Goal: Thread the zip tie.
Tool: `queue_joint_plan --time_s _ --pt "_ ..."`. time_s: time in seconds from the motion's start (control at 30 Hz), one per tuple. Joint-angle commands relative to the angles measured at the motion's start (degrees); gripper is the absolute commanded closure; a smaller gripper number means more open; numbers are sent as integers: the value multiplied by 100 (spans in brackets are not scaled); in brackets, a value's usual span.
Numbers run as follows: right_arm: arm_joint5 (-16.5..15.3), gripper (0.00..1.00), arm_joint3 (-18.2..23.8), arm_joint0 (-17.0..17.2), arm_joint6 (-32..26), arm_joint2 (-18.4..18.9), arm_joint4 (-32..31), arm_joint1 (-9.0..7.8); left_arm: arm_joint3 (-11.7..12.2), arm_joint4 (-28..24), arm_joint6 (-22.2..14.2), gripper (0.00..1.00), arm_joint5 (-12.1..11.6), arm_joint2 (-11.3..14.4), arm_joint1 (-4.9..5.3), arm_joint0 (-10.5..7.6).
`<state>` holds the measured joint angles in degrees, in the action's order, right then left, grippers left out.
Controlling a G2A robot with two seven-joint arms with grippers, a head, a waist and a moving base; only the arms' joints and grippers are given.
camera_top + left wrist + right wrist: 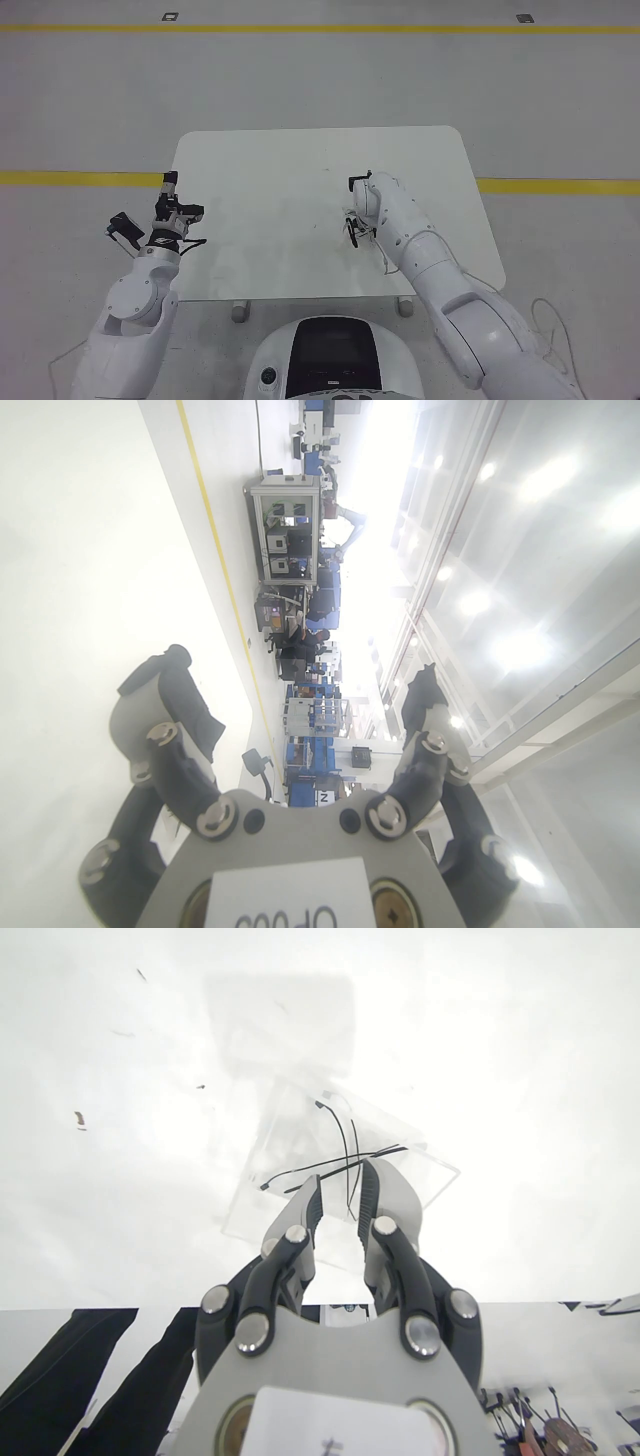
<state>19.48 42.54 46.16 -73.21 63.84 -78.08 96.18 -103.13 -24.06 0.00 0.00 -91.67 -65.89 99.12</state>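
Several thin black zip ties (pixel 336 1119) lie crossed in a shallow clear tray (pixel 430 1163) on the white table (pixel 280 190). My right gripper (pixel 341 1171) hangs just over the tray, open by a narrow gap, and its fingertips straddle the point where the ties cross without gripping them. In the top view the zip ties (pixel 351 233) peek out beside the right wrist, near the table's middle right. My left gripper (pixel 169 196) is at the table's left edge, lifted off the surface. It (pixel 300 665) is wide open, holds nothing and points out into the room.
Small dark specks (pixel 79 1120) dot the table past the tray. The table's near edge (pixel 525 1302) runs just behind my right gripper, with dark shapes and background clutter showing below it. Bare tabletop (pixel 270 230) separates the two arms.
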Motion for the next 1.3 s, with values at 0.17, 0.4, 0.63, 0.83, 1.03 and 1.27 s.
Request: queue_joint_plan --time_s 0.17,0.4,0.63,0.83,1.03,1.27 --pt "0 86 14 72 -41 144 -177 68 0 0 0 0 0 0 0 0" --pt "0 88 -260 1 53 215 -170 144 0 0 0 0 0 0 0 0" --pt "0 83 -581 -138 203 246 -99 216 0 0 0 0 0 0 0 0" --pt "0 82 -691 -212 391 299 -126 260 0 0 0 0 0 0 0 0" --pt "0 83 -748 -225 425 370 -255 301 0 0 0 0 0 0 0 0" --pt "0 82 -943 -274 476 493 -402 364 0 0 0 0 0 0 0 0"
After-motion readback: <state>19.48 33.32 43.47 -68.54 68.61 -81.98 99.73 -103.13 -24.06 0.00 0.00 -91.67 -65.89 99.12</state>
